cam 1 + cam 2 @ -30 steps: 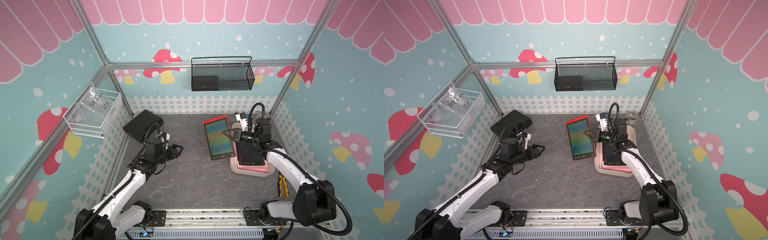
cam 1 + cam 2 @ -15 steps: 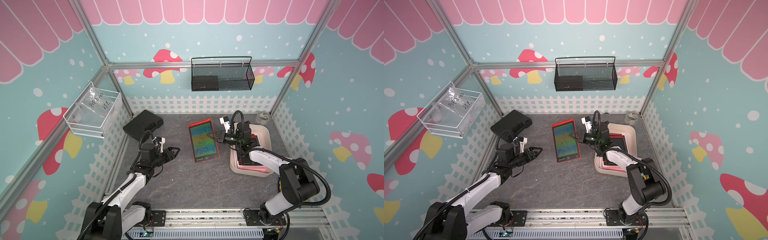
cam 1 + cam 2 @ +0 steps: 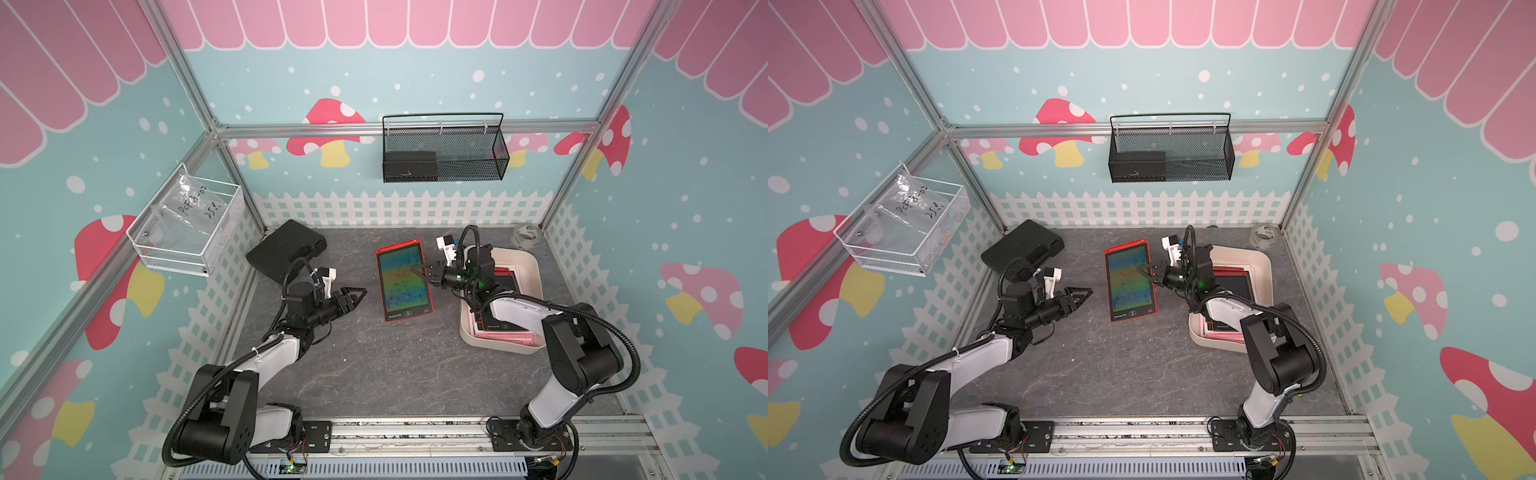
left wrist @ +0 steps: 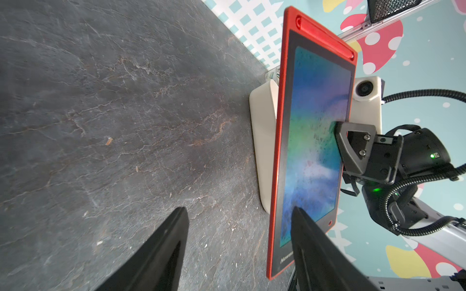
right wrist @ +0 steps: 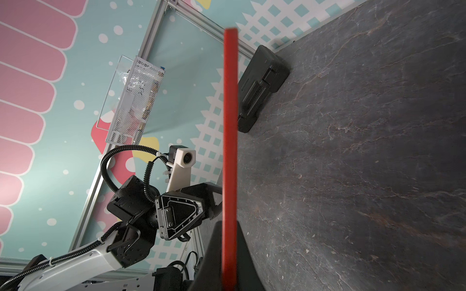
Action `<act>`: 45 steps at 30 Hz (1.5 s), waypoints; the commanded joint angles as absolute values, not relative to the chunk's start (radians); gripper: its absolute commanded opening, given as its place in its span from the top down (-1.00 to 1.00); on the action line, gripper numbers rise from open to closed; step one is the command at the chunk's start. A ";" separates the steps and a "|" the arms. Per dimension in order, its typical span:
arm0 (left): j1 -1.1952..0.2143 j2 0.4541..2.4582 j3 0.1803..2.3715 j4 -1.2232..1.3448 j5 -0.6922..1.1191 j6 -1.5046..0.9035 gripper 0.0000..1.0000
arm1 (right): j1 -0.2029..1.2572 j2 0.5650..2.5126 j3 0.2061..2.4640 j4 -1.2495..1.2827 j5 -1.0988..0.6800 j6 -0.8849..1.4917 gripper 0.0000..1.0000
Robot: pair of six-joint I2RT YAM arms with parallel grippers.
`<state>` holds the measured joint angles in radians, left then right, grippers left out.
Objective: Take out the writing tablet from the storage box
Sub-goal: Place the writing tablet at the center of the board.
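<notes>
The writing tablet appears edge-on as a red strip, clamped between the two dark fingers of the right end effector. Beyond it, the left end effector faces the tablet, fingers apart. A black case lies on the table against the fence-printed wall. A white wire basket hangs on the wall.

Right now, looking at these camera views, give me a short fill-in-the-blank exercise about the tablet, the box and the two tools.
1. The right tool is shut on the writing tablet with the ___ frame.
2. The left tool is ___ and holds nothing.
3. The storage box holds other ___.
4. The black mesh basket hangs on the ___ wall.
Missing words: red; open; tablets; back.
</notes>
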<state>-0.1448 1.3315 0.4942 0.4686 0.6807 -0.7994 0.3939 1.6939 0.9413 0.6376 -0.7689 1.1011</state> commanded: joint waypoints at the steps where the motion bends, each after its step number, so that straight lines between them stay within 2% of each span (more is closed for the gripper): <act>1: -0.151 1.391 0.528 0.600 0.726 -0.843 -0.34 | 0.400 1.719 0.979 0.697 -0.756 1.126 1.00; 8: -0.166 1.502 0.551 0.720 0.752 -0.885 -0.33 | 0.402 1.744 0.984 0.731 -0.762 1.167 1.00; 16: -0.168 1.652 0.540 1.087 0.847 -1.056 -0.30 | 0.408 1.763 0.985 0.760 -0.766 1.187 1.00; 30: -0.165 1.754 0.537 1.260 0.890 -1.149 -0.24 | 0.410 1.781 0.992 0.793 -0.766 1.208 1.00; 35: -0.156 1.779 0.456 1.419 0.867 -1.239 -0.21 | 0.410 1.801 1.006 0.832 -0.732 1.232 1.00; 45: -0.172 1.671 0.320 1.419 0.758 -1.262 -0.17 | 0.411 1.882 0.989 1.073 -0.603 1.353 1.00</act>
<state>-0.1646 1.7203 0.3435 1.3525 0.8143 -1.2243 0.4015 1.8610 0.9794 0.9047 -0.6601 1.2732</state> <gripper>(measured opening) 0.583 0.063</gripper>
